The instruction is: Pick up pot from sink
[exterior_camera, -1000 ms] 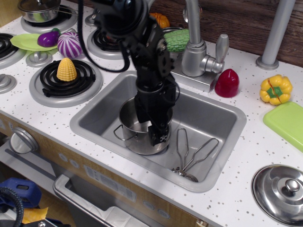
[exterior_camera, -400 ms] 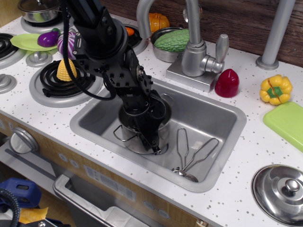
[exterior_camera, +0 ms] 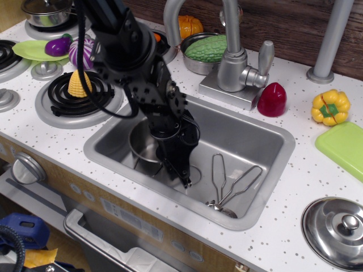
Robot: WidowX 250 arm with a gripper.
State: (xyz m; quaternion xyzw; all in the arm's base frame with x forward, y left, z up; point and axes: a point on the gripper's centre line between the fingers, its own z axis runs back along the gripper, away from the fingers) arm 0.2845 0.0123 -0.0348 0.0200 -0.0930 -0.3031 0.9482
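The pot point(exterior_camera: 143, 148) is in the left part of the sink point(exterior_camera: 249, 136), tilted, beside the tongs point(exterior_camera: 227, 184). The gripper point(exterior_camera: 180, 170) jaws are closed on its rim.

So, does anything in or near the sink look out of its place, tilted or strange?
Yes. The pot sits tilted in the sink, its right side raised, with the pincer at its right rim. Metal tongs also lie on the sink floor. Nothing looks spilled or damaged.
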